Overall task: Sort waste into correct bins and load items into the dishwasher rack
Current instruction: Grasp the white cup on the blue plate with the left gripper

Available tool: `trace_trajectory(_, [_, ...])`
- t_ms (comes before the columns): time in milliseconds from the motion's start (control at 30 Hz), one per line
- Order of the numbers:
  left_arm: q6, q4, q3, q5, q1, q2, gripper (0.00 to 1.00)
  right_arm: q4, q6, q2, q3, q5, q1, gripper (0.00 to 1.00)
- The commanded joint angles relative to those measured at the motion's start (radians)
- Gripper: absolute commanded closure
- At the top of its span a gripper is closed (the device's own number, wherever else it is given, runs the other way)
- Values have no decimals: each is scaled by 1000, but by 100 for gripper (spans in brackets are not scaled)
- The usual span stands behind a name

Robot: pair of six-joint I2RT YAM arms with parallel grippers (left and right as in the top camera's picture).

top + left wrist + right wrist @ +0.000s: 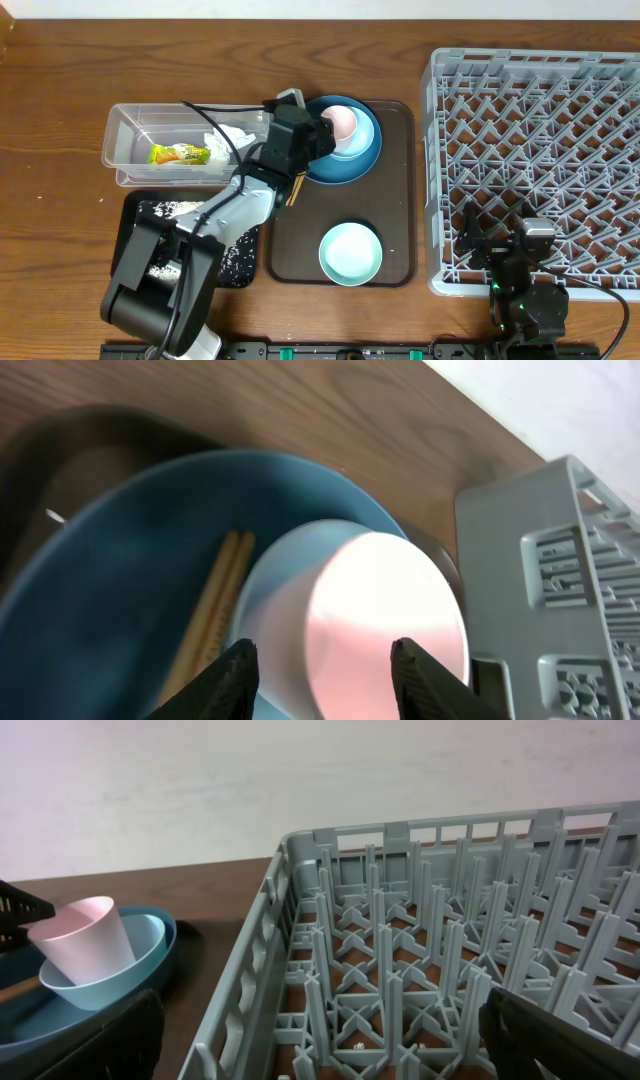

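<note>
Left gripper: held at the far end of the dark brown serving tray; its jaws are spread, one black finger seen outside the rim of the small pink cup and the other over its mouth; whether the cup is touched cannot be told.
Pink cup: stood tilted inside the light blue bowl; the bowl is set on the large dark blue plate, which lies on the brown tray.
Wooden chopsticks: laid on the blue plate, just beside the light blue bowl.
Pale mint bowl: seated upright at the near end of the brown tray, well apart from the plate.
Clear plastic rectangular tub: placed left of the brown tray; the crumpled white paper napkin and the small yellow-green snack wrapper are held inside it.
Shallow black rectangular tray: set in front of the tub and partly covered by the left arm; loose white rice grains are scattered on it.
Large light grey plastic dishwasher rack: positioned at the right of the table; no dish is seen among its pegs.
Right gripper: held at the rack's near edge; its jaws are spread wide and nothing is gripped.
</note>
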State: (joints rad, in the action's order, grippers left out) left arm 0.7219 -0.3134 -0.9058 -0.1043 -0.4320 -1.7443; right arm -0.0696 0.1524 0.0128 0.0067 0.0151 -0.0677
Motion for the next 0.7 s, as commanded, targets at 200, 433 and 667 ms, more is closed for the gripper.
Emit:
trace_trajectory(200, [-14, 39, -30, 42, -18, -18, 68, -3, 3, -2, -2, 3, -10, 1])
trace_trajectory(433, [-14, 53, -30, 50, -17, -18, 80, -3, 3, -2, -2, 3, -10, 1])
trace_trajectory(667, [-14, 42, -30, 49, -17, -3, 94, -3, 3, -2, -2, 3, -10, 1])
